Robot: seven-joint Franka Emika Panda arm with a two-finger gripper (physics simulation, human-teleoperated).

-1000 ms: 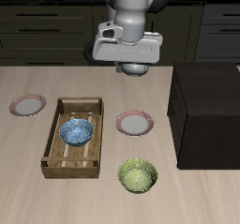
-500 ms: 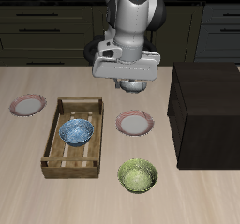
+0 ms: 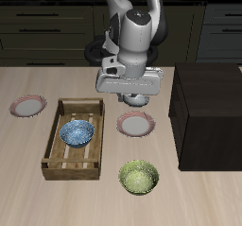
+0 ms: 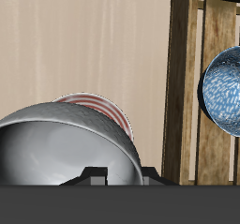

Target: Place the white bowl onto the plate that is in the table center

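My gripper [image 3: 133, 88] is shut on the white bowl [image 3: 138, 99] and holds it in the air, just behind and above the plate [image 3: 136, 125] in the middle of the table [image 3: 38, 197]. In the wrist view the bowl [image 4: 66, 143] fills the foreground with its grey side. The plate's pinkish-red rim [image 4: 109, 111] shows just beyond it, mostly hidden by the bowl. The fingertips themselves show as small dark shapes at the bottom edge, in front of the bowl.
A wooden tray [image 3: 57, 135] holding a blue patterned bowl [image 3: 77, 132] stands beside the plate; both show in the wrist view too, tray [image 4: 192, 78] and bowl [image 4: 225, 87]. A green speckled bowl [image 3: 139, 178] sits near the front edge. A second plate [image 3: 28, 106] and a dark cabinet block [image 3: 210, 116] lie at either side.
My gripper has come down and forward with the white bowl, from high over the table's back to just above the center plate.
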